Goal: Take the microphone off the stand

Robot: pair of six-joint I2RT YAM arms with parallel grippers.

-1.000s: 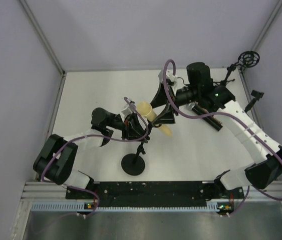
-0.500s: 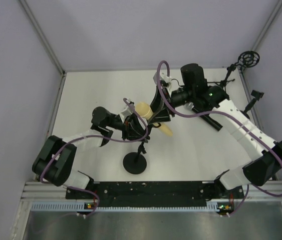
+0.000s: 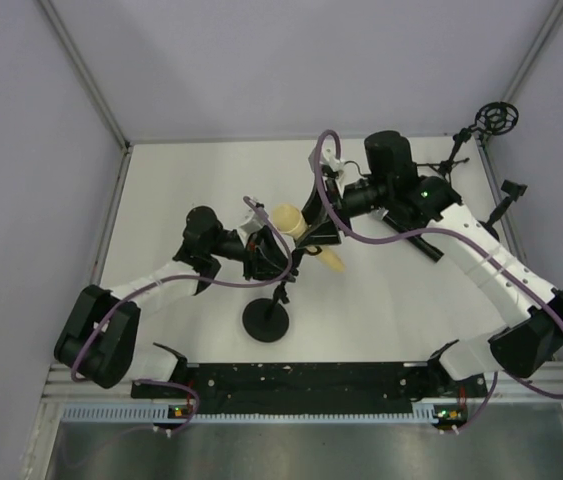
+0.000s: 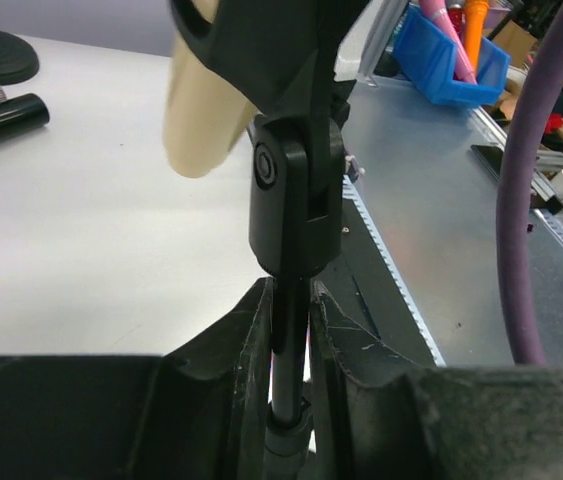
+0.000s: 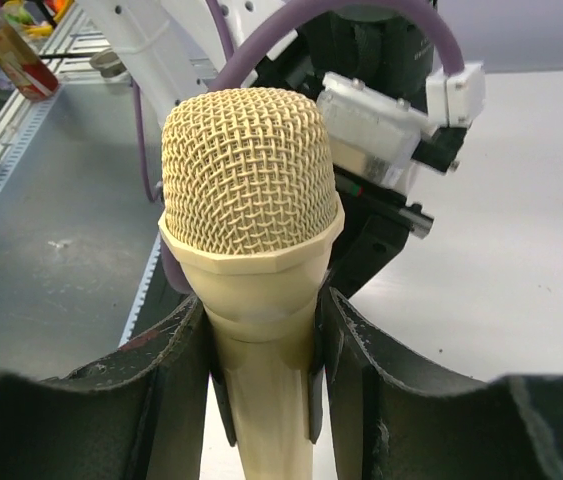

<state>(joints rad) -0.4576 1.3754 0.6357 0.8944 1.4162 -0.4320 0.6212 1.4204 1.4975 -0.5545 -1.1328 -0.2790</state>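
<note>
Right wrist view: the cream microphone (image 5: 251, 200) sits dead centre between the right gripper (image 5: 261, 345) fingers (image 5: 176, 350), mesh head just above the fingertips, body running down between the pads. The fingers are clamped on the body just under the head, both pads touching it.

Left wrist view: the mic's tail end shows above and left of the fingers, seated in the black clip (image 4: 261, 40) at the top of the stand (image 4: 294, 200). The left gripper (image 4: 289, 345) is loosening around the thin stand pole just below the swivel joint, pole between the fingers with pads on both sides.

Top external view: the microphone (image 3: 287, 217) lies tilted in the clip, right gripper (image 3: 311, 228) on its head end and left gripper (image 3: 279, 264) just below it on the pole. The round stand base (image 3: 267, 321) rests on the white table (image 3: 181, 190), nearer the arm bases than both sets of fingers.

Progress, as I judge it: only the grasp on the mic is done; the left gripper is loose around the stand pole. The mic is not yet out of the clip. Left to do: pull it free of the clip and carry it clear of the stand.
</note>
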